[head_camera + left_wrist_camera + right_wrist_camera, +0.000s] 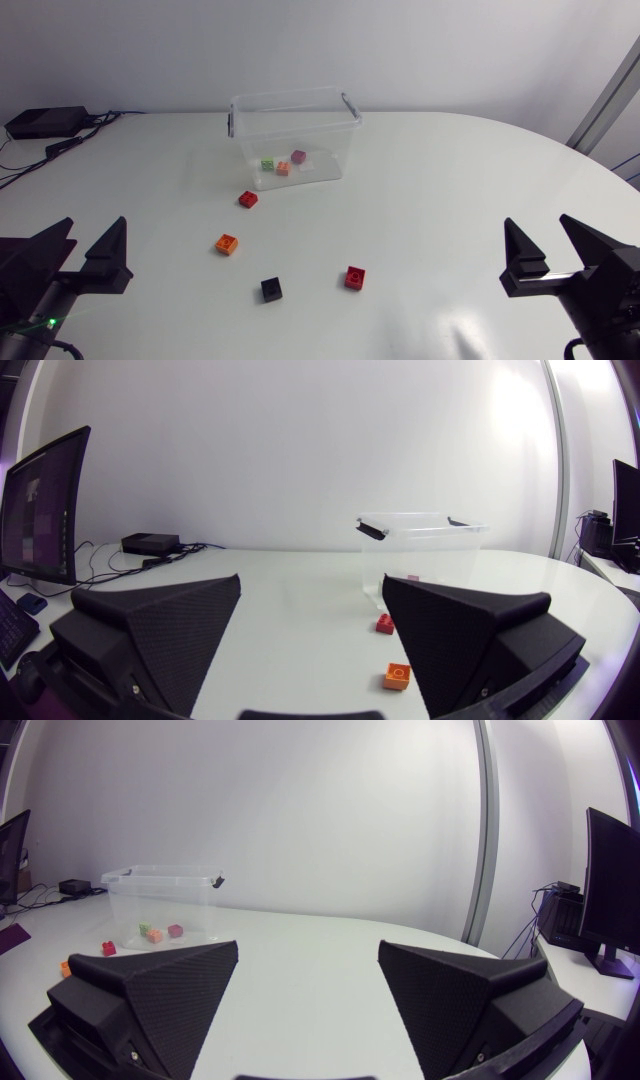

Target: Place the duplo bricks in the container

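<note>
**A:** Where is the container?

**B:** The container (pixel 330 150) stands at the far middle of the table (pixel 450 180). At least 3 inside bricks (pixel 283 168) lie close together on its floor.

**A:** And outside it?

**B:** 4 lie before it. The first brick (pixel 248 199) is just before its left corner. The second brick (pixel 227 243) is nearer me, slightly left. The third brick (pixel 271 289) and fourth brick (pixel 355 277) are nearest me, apart, the fourth to the right.

**A:** The grippers?

**B:** The left gripper (pixel 97 225) is at the near left and the right gripper (pixel 537 222) at the near right, both well apart from every brick.
</note>
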Available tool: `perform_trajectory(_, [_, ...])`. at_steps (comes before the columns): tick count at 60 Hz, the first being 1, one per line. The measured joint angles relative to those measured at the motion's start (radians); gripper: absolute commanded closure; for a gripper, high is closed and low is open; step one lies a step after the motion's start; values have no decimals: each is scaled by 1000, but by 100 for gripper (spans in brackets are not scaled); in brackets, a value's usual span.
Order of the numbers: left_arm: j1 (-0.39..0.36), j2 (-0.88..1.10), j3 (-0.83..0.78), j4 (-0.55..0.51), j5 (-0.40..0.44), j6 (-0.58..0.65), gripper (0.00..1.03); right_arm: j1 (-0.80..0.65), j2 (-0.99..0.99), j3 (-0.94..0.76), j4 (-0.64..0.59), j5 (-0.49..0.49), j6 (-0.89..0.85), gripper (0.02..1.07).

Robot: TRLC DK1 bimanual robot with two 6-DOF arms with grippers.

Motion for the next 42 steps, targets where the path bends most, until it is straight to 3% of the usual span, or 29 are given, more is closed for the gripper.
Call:
perform_trajectory(28, [1, 0, 11, -17, 0, -5, 5, 24, 0, 0, -1, -5, 0, 6])
perform_trajectory(42, [1, 112, 150, -19, -8, -4, 7, 48, 105, 50, 33, -6, 0, 6])
